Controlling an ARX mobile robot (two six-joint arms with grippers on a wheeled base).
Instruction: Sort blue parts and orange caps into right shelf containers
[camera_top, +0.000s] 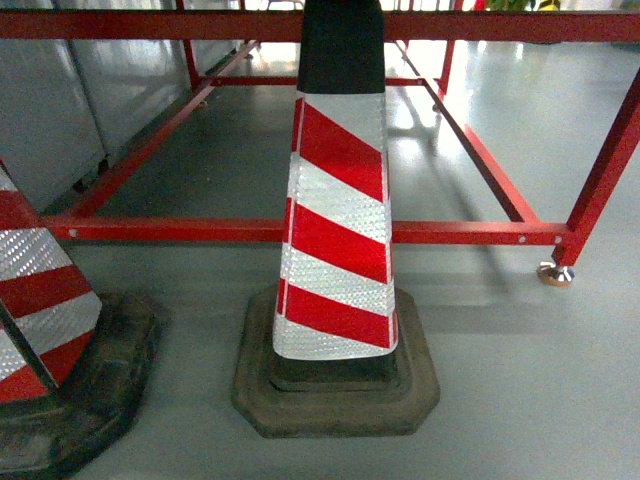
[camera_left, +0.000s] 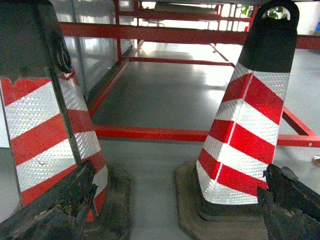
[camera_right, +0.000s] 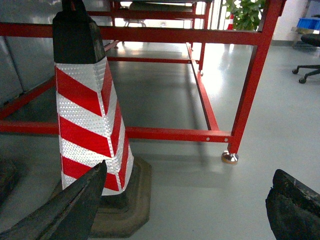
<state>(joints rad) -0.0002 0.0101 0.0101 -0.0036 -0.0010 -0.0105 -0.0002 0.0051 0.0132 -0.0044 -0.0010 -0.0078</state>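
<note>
Nearest the cameras, each wrist view shows its own tool: the left tool and the right tool both have their dark, worn fingers spread wide apart at the bottom corners of the picture, with nothing held between them.

Just beyond, on the grey floor, stands a red-and-white striped traffic cone on its black rubber base, and a second cone sits to its left, partly out of the head view.

Behind the cones runs a low red steel frame, its corner leg resting on a foot pad. Farther off, grey panels line the left side, and the right wrist view catches a plant and an office chair in the distance.

No blue parts, orange caps or right shelf containers show nearby in any view. The step in hand looks like travel or searching, not sorting. The next move likely calls for steering the base clear of the cones and frame until the shelf comes into sight.
</note>
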